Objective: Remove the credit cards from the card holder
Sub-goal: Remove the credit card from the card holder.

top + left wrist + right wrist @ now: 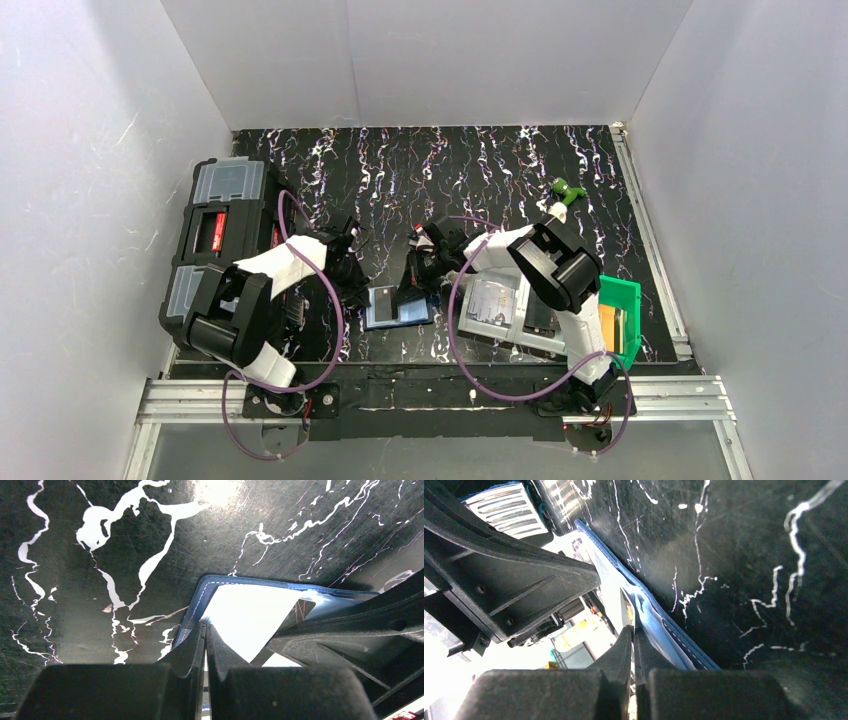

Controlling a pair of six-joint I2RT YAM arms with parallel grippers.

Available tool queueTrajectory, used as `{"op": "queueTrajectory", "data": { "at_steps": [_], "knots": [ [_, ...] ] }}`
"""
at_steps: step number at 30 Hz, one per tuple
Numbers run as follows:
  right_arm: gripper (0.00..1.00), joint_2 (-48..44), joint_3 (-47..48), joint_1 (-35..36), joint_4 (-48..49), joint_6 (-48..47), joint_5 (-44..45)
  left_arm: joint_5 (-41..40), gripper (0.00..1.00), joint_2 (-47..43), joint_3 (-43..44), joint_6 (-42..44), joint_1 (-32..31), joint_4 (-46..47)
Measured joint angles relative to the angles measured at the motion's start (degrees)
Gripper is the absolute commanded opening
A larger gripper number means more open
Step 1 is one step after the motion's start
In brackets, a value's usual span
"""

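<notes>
The card holder (398,308) lies opened flat on the black, white-veined worktop (500,170), at about 6 o'clock from the worktop's middle, just ahead of the two arm bases. Its navy stitched rim (250,587) frames an inner side that glare washes out to white in the left wrist view. In the right wrist view the pale blue sleeve (659,625) shows along the rim. Whether credit cards sit in the sleeves cannot be told (the glare hides it).

The left hand (362,292) comes in at the holder's 9 o'clock. Its fingers are clenched together, their tips (205,630) resting on the holder's corner edge. I cannot tell whether it pinches anything thin there.

The right hand (418,290) comes in at the holder's 1 o'clock. Its fingers are likewise pressed together, the tips (634,630) meeting right at the sleeve's edge. Whether the sleeve or a card is caught between them is not clear.

Further out, a black toolbox (225,250) with clear lids sits at 9 o'clock of the worktop. A grey tray (490,300) lies just beside the right arm, and a green bin (622,300) stands at 4 o'clock. A small green object (568,189) is at 2 o'clock.
</notes>
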Motion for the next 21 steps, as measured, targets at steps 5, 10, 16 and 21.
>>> {"op": "queueTrajectory", "data": {
  "at_steps": [5,10,16,21],
  "knots": [
    [0.01,-2.6,-0.6,-0.1,-2.3,-1.6,2.8,-1.6,0.0,-0.5,-0.1,-1.0,-0.2,-0.2],
    [0.01,-6.7,-2.1,-0.9,-6.2,-4.1,5.3,-3.0,0.0,-0.8,-0.1,-1.7,-0.5,-0.5],
    [0.01,-9.6,-3.5,-1.7,-9.5,-6.3,7.4,-3.9,0.0,-1.0,-0.1,-1.5,-0.8,-0.5],
    [0.01,-11.9,-3.4,-1.8,-11.8,-7.9,9.3,-4.0,0.0,-1.2,0.0,-0.5,-0.9,-0.5]
  ]
}}
